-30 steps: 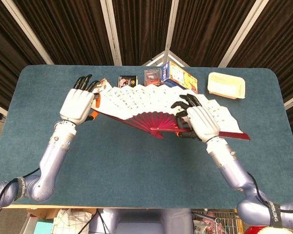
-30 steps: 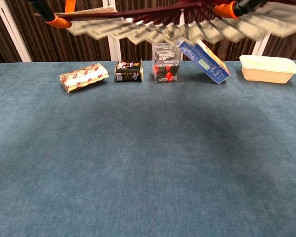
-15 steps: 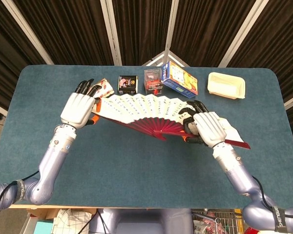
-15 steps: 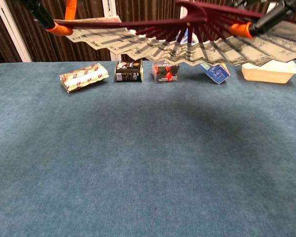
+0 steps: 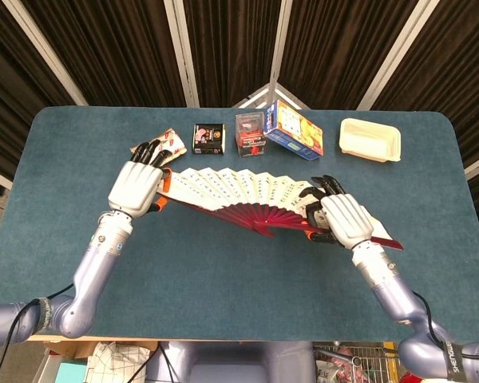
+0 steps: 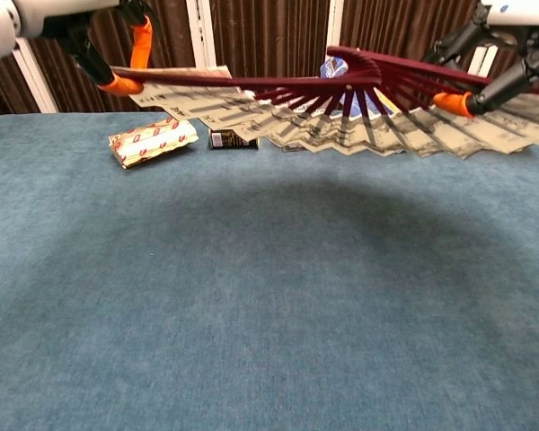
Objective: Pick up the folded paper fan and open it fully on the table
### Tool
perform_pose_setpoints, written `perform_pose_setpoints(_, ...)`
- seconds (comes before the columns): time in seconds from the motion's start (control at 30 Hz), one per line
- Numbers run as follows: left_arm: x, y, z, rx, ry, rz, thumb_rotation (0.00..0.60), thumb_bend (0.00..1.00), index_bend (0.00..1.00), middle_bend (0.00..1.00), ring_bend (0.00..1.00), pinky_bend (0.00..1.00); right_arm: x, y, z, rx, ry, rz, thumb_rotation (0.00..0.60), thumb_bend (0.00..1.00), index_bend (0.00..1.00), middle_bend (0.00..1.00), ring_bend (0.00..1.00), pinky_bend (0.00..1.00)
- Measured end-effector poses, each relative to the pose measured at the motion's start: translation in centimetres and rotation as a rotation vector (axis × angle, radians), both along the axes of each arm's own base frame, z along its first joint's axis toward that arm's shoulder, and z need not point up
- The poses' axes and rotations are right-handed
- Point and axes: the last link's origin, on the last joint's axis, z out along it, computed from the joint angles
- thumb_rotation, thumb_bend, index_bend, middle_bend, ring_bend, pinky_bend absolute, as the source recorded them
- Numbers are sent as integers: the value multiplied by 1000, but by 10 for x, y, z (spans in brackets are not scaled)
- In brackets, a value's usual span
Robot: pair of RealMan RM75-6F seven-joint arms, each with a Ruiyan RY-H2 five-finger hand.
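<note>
The paper fan [image 5: 239,190] is spread wide, with a cream printed leaf and dark red ribs meeting at a pivot [image 5: 265,227]. It hangs above the blue table [image 5: 223,279], seen from below in the chest view as the fan [image 6: 341,117]. My left hand [image 5: 136,187] grips the fan's left end rib. The right end rib is held by my right hand [image 5: 347,219]. In the chest view the left hand [image 6: 99,40] and right hand [image 6: 490,49] show at the top corners, orange fingertips pinching the ribs.
Along the table's far edge stand a foil snack pack [image 5: 161,144], a black box [image 5: 208,137], a clear box [image 5: 250,132], a tilted blue carton [image 5: 294,131] and a cream tray [image 5: 370,140]. Bare blue cloth fills the near half.
Both hands have come down and towards me with the spread fan. The fan now hangs lower, covering more of the back row in the chest view.
</note>
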Motion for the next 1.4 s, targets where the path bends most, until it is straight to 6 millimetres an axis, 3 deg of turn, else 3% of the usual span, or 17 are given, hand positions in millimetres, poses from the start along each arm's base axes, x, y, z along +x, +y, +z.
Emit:
perform_pose_setpoints(0.5,-21,-8,-20,-30,4,25,600,460,716,165,0,87,-29,13,-16,17,48,-15,600,460,824,313,102,0)
perform_pose_setpoints(1.13,-46,-21,-15,-63,7,67,600,460,691,133,0,84,-39,34,-29,60,95,7,600,461,802,313,101,0)
perform_pose_setpoints(1.2,-49,-23,-13,-71,8,70,600,455,654,103,0,75,-40,37,-30,70,103,11,600,460,706,295,83,0)
perform_pose_setpoints(1.3,-52,-27,-11,-93,7,76,600,408,545,31,0,30,-42,43,-32,100,121,15,600,460,379,142,11,0)
perform_pose_setpoints(1.33,-53,-28,-10,-102,9,78,600,372,496,11,0,12,-43,44,-32,114,130,16,600,461,226,72,1,0)
perform_pose_setpoints(1.4,-57,-31,-7,-125,17,83,600,300,420,0,0,0,-46,49,-34,154,160,18,600,449,38,5,0,0)
